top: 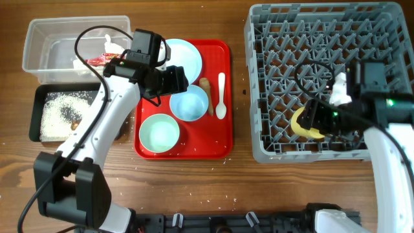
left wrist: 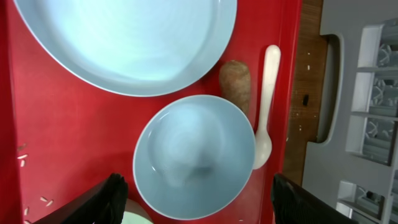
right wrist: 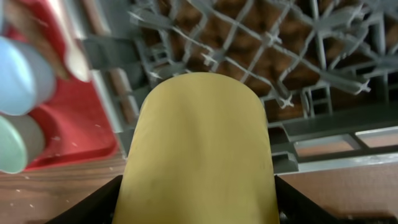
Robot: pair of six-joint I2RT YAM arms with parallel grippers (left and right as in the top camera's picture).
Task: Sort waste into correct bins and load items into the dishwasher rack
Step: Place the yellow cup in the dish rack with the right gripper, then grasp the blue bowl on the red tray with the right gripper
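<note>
My left gripper (top: 173,81) (left wrist: 199,205) is open, its fingers well above the light-blue bowl (top: 189,103) (left wrist: 194,155) on the red serving tray. The tray also holds the pale-blue plate (top: 184,55) (left wrist: 124,37), the mint-green bowl (top: 159,133), the white spoon (top: 221,97) (left wrist: 267,106) and a small brown lump (top: 205,85) (left wrist: 235,84). My right gripper (top: 315,118) (right wrist: 199,208) is shut on the yellow cup (top: 300,123) (right wrist: 199,149), low over the front-left part of the grey dishwasher rack (top: 323,39) (right wrist: 249,37).
The clear tub (top: 39,45) at the back left holds the red wrapper (top: 100,60) and white tissue (top: 113,46). The black tray (top: 37,97) in front of it holds rice grains (top: 61,110). The red serving tray (top: 220,139) (left wrist: 62,137) lies between the bins and the rack.
</note>
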